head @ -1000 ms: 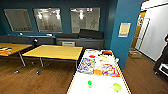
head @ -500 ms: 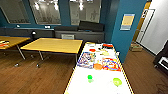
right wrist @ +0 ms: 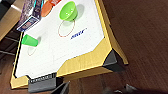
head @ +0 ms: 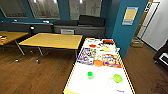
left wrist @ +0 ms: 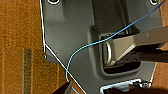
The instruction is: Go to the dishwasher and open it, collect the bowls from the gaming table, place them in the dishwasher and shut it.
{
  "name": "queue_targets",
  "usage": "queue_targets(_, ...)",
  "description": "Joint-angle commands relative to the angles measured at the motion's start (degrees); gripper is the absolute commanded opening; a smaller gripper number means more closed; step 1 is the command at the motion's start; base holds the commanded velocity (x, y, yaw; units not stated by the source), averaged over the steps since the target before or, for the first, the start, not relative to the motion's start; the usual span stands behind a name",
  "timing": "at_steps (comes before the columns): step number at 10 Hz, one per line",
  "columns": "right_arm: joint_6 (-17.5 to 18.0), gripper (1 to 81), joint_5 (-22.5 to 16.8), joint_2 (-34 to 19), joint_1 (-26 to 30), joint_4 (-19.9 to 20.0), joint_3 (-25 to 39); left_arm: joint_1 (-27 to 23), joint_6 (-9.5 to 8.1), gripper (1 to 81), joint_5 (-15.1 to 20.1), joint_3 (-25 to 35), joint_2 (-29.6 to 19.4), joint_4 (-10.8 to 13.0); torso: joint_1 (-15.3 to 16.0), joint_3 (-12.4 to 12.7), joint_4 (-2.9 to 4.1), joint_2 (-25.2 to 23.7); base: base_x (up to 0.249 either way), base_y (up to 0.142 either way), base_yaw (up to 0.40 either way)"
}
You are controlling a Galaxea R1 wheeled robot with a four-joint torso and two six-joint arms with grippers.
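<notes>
The gaming table, white-topped with a yellow rim, stretches away from me at lower centre of the head view. Near its close end a small bright green bowl sits left of a wider lime-green bowl. In the right wrist view the table's corner is close below, carrying the lime bowl and the bright green bowl, which lies tipped on its side. The left wrist view looks down at my own dark plate and a blue cable over wooden floor. The dishwasher is out of view.
Colourful board games and an orange dish lie farther along the table. Yellow wooden tables stand to the left, a dark sofa at the back wall, a blue pillar and a dark chair to the right.
The whole head picture has shifted: the camera has tilted down, and the gaming table now sits higher in view. The bowls lie where they were.
</notes>
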Motion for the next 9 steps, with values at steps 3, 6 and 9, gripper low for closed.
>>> queue_targets(3, 2.93, 81.1, -19.73, -3.12, 22.97, 0.69, -3.59, -0.96, 0.12, 81.1, 3.56, -0.33, -0.35, -0.50, 0.00, -0.02, 0.00, 0.00, 0.000, 0.000, 0.000)
queue_targets(6, 12.77, 81.1, -25.62, 1.45, 26.58, 1.83, -16.68, -0.96, 0.12, 81.1, 3.56, -0.33, -0.26, -0.59, 0.00, -0.02, 0.00, 0.02, 0.000, 0.000, 0.000)
queue_targets(9, 15.56, 81.1, -25.61, 4.08, 30.70, 2.10, -19.05, -0.96, 0.12, 81.1, 3.74, -0.33, -0.17, -0.50, 0.00, -0.04, 0.00, 0.02, 0.000, 0.000, 0.000)
